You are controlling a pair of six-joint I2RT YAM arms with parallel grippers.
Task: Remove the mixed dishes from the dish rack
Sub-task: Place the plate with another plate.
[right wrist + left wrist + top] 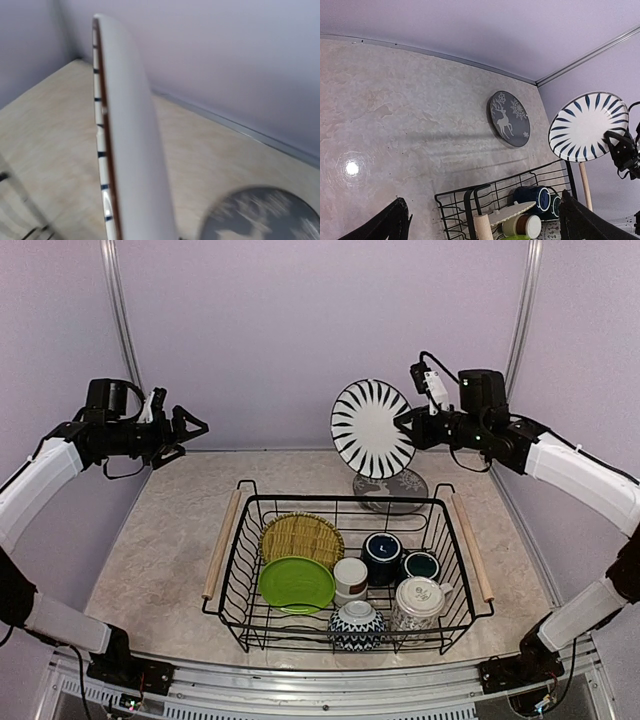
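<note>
**A:** How far along is the unloading?

**B:** The dish rack (340, 498) sits lower centre of the overhead view with seven dishes inside. The striped plate (372, 428) hangs on edge at upper centre, above the table (160, 560) and near the grey deer plate (400, 490).

**A:** And the arms?

**B:** The right gripper (408, 428) pinches the striped plate's rim. Next it likely needs to tilt the plate flat and lower it. The left gripper (190, 437), upper left, gapes wide and holds nothing.
</note>
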